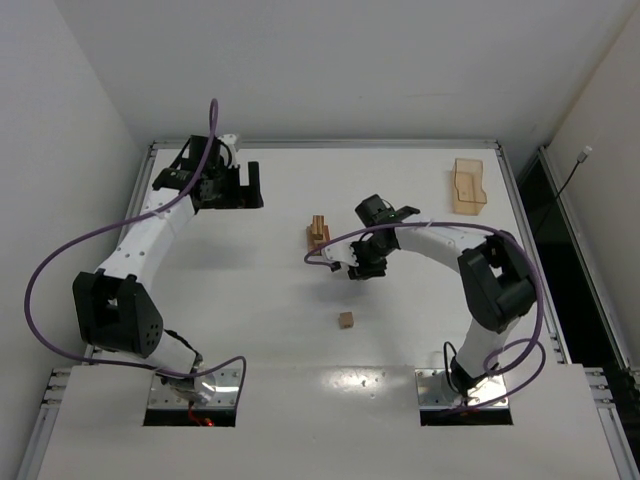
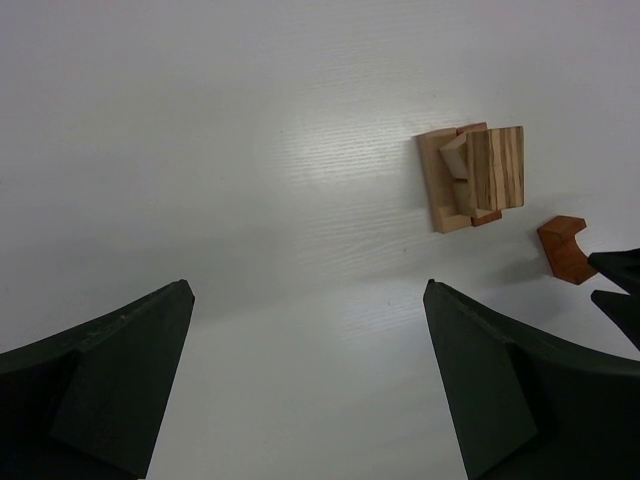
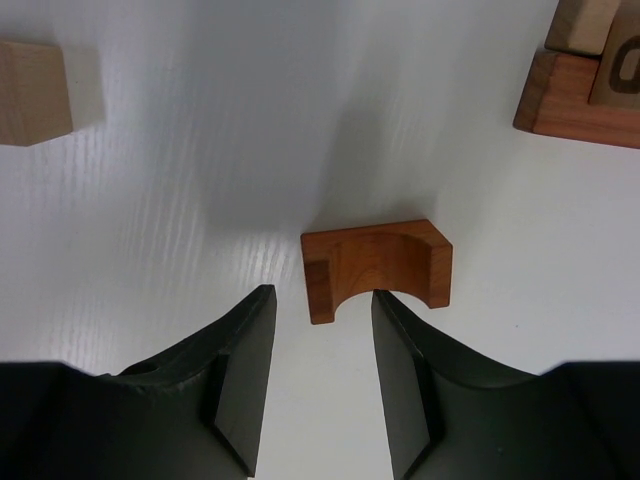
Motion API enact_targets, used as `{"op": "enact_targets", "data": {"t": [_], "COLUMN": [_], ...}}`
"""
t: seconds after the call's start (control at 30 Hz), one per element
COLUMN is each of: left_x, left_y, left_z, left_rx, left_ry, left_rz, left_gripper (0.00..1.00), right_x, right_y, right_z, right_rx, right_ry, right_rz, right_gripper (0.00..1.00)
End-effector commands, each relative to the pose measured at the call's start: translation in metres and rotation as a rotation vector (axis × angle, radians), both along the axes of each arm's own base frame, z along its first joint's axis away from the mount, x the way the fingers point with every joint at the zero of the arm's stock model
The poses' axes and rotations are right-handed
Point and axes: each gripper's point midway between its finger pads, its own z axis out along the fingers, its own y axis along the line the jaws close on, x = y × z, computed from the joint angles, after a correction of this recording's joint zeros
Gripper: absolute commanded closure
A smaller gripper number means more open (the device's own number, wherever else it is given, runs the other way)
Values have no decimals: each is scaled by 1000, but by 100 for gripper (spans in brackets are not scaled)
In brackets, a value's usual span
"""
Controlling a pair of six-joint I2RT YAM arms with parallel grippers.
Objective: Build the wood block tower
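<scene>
Well, there is a flat white table (image 1: pixel 250 300) w/ a thin metal rim, and plain white walls (image 1: pixel 300 70) stand round it. A shallow light-wood tray (image 1: pixel 468 186) sits near the far R corner, well apart from the rest. Long purple cables (image 1: pixel 28 298) loop off both arms.

Near the middle of the table stands the tower (image 1: pixel 318 233). It is a small stack of tan and reddish-brown wood blocks: a flat reddish base w/ paler, stripy bits on top. A little tan wood cube (image 1: pixel 345 320) lies alone, closer to the arm bases and apart from the tower. A reddish-brown wood block w/ a round notch (image 3: pixel 375 268) lies flat on the table near the tower, not touching it. Nothing stands btw this notched block and the tower.

The right gripper (image 3: pixel 322 292) hangs over the notched block's near edge, pointing down. Its jaws are partly apart & hold nothing, and the notch faces them. The R arm bends in from its base toward the middle. The left gripper (image 2: pixel 308 285) is far off at the back L of the table w/ its arm stretched out. Its jaws are spread wide & empty, and it looks across at the tower.
</scene>
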Motion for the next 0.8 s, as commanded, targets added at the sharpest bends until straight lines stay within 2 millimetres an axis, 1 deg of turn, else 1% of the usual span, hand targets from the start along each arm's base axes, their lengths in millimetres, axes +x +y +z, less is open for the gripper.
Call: {"op": "enact_targets", "data": {"t": [0.0,0.03,0.1,0.13,0.23,0.27,0.33,0.47,0.5,0.53,0.6,0.63,0.67,0.7,0.77], "left_x": [0,0,0,0,3,3,4,4,4,4,4,4,2,2,0], "left_y": [6,6,6,6,7,7,7,7,7,7,7,7,7,7,8], "left_z": [18,18,18,18,19,19,15,15,15,15,15,15,12,12,12], "left_rx": [-3,-3,-3,-3,2,2,4,4,4,4,4,4,5,5,5], "left_ry": [-59,-59,-59,-59,-69,-69,-60,-60,-60,-60,-60,-60,-51,-51,-52], "left_rz": [7,7,7,7,14,14,14,14,14,14,14,14,14,14,14], "left_gripper": [0,0,0,0,0,0,0,0,0,0,0,0,0,0,0], "right_x": [10,13,13,12,14,14,12,12,10,7,7,8,6,7,4], "right_y": [12,14,14,10,10,8,7,5,7,6,6,6,9,8,8], "right_z": [4,7,7,3,0,-4,-5,-8,-8,-11,-11,-13,-14,-14,-21], "right_rx": [22,27,27,12,4,-10,-15,-27,-27,-32,-32,-32,-32,-41,-59], "right_ry": [-6,-15,-15,-12,-17,-11,-3,0,0,8,8,8,8,2,14], "right_rz": [6,7,7,3,1,-2,-2,-4,5,5,5,5,14,12,19], "right_gripper": [61,61,61,61,61,61,61,62,63,63,66,66,69,74,79]}}
